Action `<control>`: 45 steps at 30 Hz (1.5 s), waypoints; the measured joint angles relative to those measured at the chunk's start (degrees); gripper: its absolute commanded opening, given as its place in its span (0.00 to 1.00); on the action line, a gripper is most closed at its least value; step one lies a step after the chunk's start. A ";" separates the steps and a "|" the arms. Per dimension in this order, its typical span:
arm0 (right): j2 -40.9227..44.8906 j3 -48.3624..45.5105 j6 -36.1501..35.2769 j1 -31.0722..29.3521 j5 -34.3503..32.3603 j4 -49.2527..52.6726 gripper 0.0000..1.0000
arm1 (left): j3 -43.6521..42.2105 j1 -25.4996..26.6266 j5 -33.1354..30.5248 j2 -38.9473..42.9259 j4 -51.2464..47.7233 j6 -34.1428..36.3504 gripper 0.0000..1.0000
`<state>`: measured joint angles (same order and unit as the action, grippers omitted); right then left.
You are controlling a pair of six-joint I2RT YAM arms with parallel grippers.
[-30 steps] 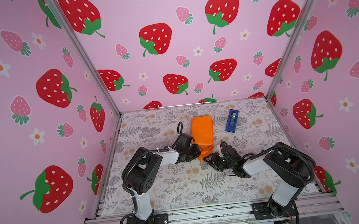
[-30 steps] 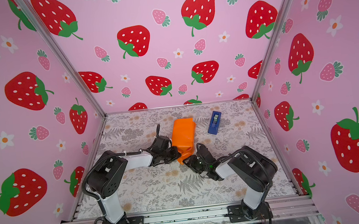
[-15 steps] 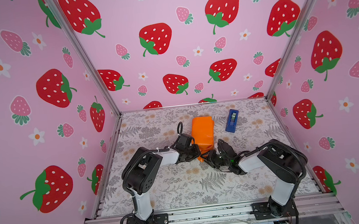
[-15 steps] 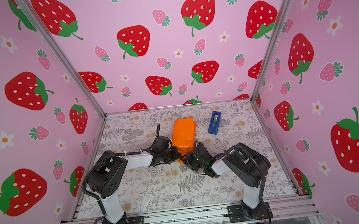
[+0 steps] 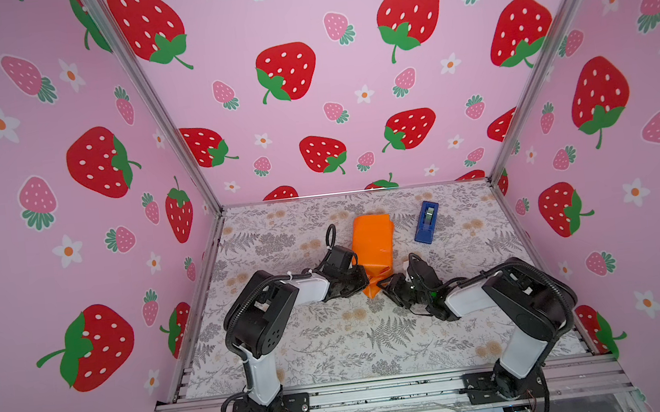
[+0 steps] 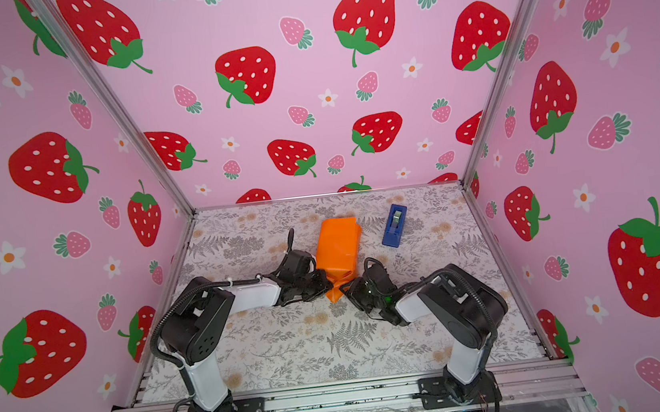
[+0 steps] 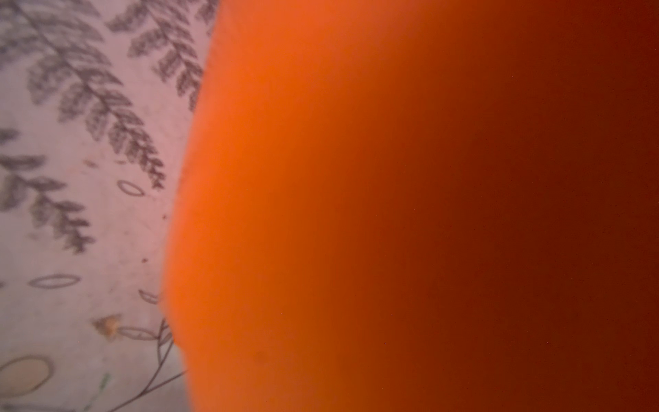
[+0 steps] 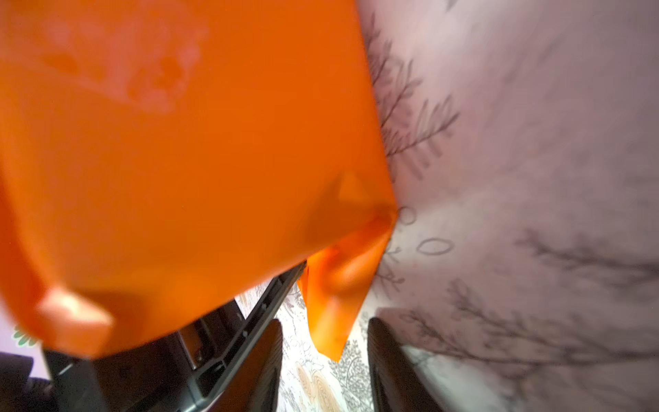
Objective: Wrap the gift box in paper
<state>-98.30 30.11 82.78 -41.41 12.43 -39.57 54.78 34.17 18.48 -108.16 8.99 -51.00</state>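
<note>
The bright-orange sheet of paper [image 5: 372,242] is folded into a long, box-shaped bundle. It lies on the grey-and-tan floral table covering [image 5: 334,340], around the middle of the table and a little towards the back wall. Its long axis runs from the near side to the far side, almost straight away from the arm bases. The far end is squared off. The near end narrows into a loose, pointed flap [image 8: 331,306] that rests on the covering. None of the slate-blue gift box shows, as the paper covers the whole bundle. The paper is plain, with no print on it.

The left gripper [image 5: 362,281] is at the bundle's near left corner, touching the paper. Its fingers are together, but I cannot tell whether a fold is pinched between them. In the left wrist view, blurred orange paper fills most of the picture.

The right gripper [image 8: 324,321] is at the near end, just right of the flap. Its two dark fingers [image 8: 388,356] stand apart, with the flap's tip in the gap between them and neither finger closed on it.

A narrow bright-blue plastic tape dispenser [image 5: 427,222] lies to the right of the bundle and apart from it. It holds a roll of tape, and its long axis also runs near to far. Any lettering on it is too small to read.
</note>
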 measured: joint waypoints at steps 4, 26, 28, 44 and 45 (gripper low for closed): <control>1.01 0.00 -2.38 2.05 -0.85 1.95 0.45 | 0.00 0.00 0.00 0.00 0.00 -0.02 0.00; -2.99 2.73 -6.05 1.64 2.56 -1.49 0.46 | 0.00 0.00 0.02 -0.02 0.00 -0.04 0.00; -3.02 2.58 -5.44 1.01 2.67 -1.68 0.46 | 0.00 0.00 0.02 -0.02 0.00 -0.04 0.00; -2.91 -0.57 3.91 -7.34 2.62 -6.16 0.43 | 0.00 0.00 0.02 -0.02 0.00 -0.13 0.00; -3.34 -0.57 4.55 -7.78 2.64 -6.95 0.43 | 0.00 0.00 0.02 -0.02 0.02 -0.13 0.00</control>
<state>-101.65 29.54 87.33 -49.19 15.07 -46.52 54.78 34.17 18.50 -108.18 9.02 -51.13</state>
